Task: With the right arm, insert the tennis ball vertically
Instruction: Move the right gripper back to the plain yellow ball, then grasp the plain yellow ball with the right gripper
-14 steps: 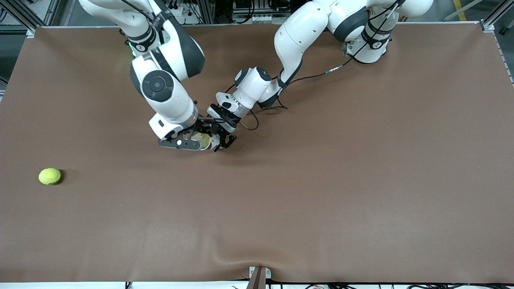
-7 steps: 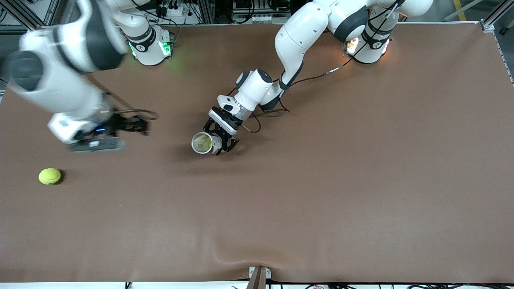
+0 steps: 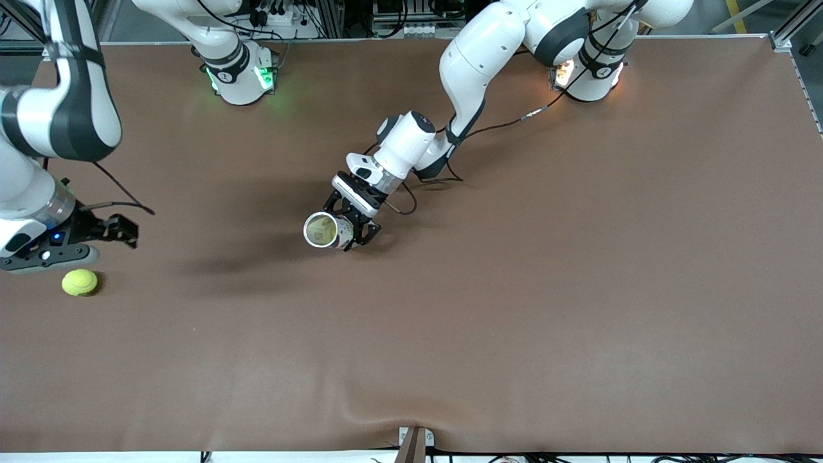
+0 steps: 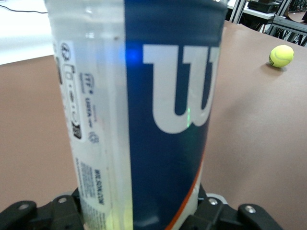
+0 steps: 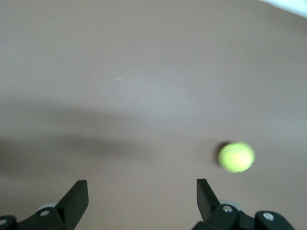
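Observation:
A yellow tennis ball (image 3: 80, 282) lies on the brown table near the right arm's end; it also shows in the right wrist view (image 5: 236, 157) and the left wrist view (image 4: 281, 56). My right gripper (image 3: 45, 256) hangs well above the table beside the ball, open and empty (image 5: 140, 184). My left gripper (image 3: 352, 226) is shut on a clear and blue Wilson ball can (image 3: 321, 229) at mid-table, its open mouth tilted up toward the front camera. The can (image 4: 144, 110) fills the left wrist view between my left gripper's fingers (image 4: 139, 216). A yellow-green tint shows inside it.
The brown table cover (image 3: 514, 308) spreads wide around both grippers. A cable (image 3: 402, 193) loops by the left wrist. A metal bracket (image 3: 415, 440) sits at the table's front edge.
My right arm has swung away from the can's mouth toward its own end of the table and now hangs by the loose ball. The left gripper and can have hardly moved.

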Action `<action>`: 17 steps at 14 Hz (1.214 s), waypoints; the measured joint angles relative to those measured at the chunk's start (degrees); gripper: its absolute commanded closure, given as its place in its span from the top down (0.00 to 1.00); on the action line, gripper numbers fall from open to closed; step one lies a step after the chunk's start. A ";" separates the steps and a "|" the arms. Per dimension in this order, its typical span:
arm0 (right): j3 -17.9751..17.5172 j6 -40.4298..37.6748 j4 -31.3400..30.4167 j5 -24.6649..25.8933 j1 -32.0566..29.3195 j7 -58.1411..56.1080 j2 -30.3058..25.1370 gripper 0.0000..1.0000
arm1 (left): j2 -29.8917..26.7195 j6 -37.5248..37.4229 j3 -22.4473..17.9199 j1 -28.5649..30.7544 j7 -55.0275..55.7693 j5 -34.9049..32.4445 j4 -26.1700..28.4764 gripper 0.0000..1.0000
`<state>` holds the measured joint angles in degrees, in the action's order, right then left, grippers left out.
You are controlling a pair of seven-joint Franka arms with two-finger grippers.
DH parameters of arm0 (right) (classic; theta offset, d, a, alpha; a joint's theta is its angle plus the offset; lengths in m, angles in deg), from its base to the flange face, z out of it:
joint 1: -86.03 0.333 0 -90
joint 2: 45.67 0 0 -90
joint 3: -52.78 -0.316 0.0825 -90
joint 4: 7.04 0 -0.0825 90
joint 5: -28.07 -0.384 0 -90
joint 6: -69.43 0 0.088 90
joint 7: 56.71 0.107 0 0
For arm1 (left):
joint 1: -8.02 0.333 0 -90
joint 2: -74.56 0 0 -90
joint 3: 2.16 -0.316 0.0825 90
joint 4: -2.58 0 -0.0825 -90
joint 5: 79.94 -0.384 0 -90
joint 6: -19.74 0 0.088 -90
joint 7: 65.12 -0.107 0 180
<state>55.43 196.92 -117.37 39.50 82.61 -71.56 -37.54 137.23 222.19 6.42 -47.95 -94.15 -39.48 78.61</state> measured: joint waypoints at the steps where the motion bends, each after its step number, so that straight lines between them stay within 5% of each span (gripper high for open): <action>1: -0.01 4.59 -2.06 1.96 -1.26 -0.62 0.25 1.00 | 0.24 0.00 -0.20 -0.02 0.00 0.00 -0.02 0.81; 9: -0.10 23.71 -6.08 2.72 -12.38 -12.28 10.79 1.00 | 0.92 0.00 -0.93 -0.35 -0.04 -0.04 -0.72 0.92; 14: -0.63 26.95 -0.06 1.56 -17.50 -17.63 21.14 1.00 | 0.95 0.00 -0.93 -0.39 -0.05 -0.04 -0.81 0.94; 17: -1.55 26.90 3.01 -4.00 -19.49 -23.81 24.18 1.00 | 0.95 0.00 -0.93 -0.45 -0.08 -0.07 -0.80 0.95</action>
<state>53.88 223.82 -114.37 35.50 63.13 -95.37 -13.36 138.18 222.19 5.48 -48.40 -94.23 -39.54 77.80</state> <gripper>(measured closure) 0.000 0.044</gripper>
